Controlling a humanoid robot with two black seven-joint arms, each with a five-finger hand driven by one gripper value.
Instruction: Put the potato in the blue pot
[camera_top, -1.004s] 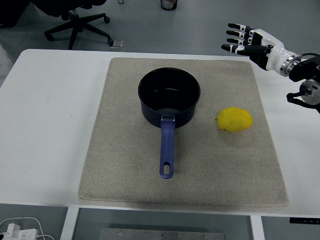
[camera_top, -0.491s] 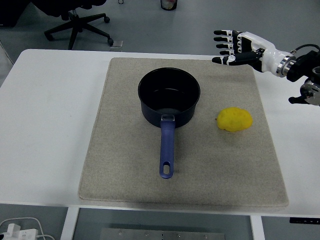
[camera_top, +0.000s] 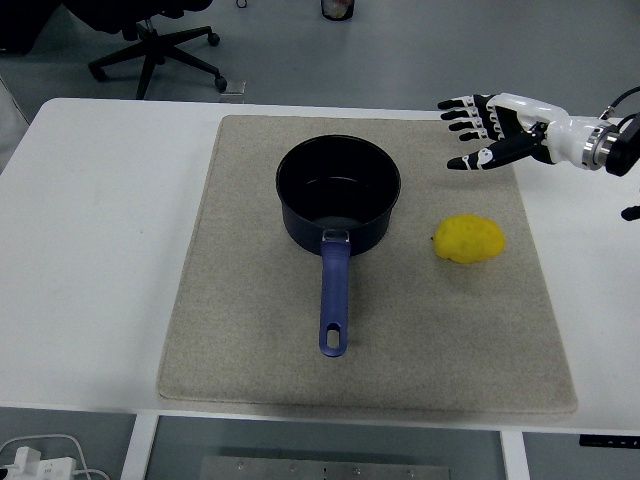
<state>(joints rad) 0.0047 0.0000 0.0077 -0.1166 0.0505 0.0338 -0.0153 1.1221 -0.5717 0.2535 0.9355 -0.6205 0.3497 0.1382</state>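
Potato (camera_top: 470, 239) on mat, below open right hand (camera_top: 487, 129), apart.

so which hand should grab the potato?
Right. The right robot hand hangs open over the mat's far right corner, just beyond the potato, which lies right of the blue pot. No left arm is in view.

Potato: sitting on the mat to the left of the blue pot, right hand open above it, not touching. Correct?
Not quite. In the head view the potato lies on the mat to the right of the blue pot, not the left. The rest holds: the right hand is open above it, not touching.
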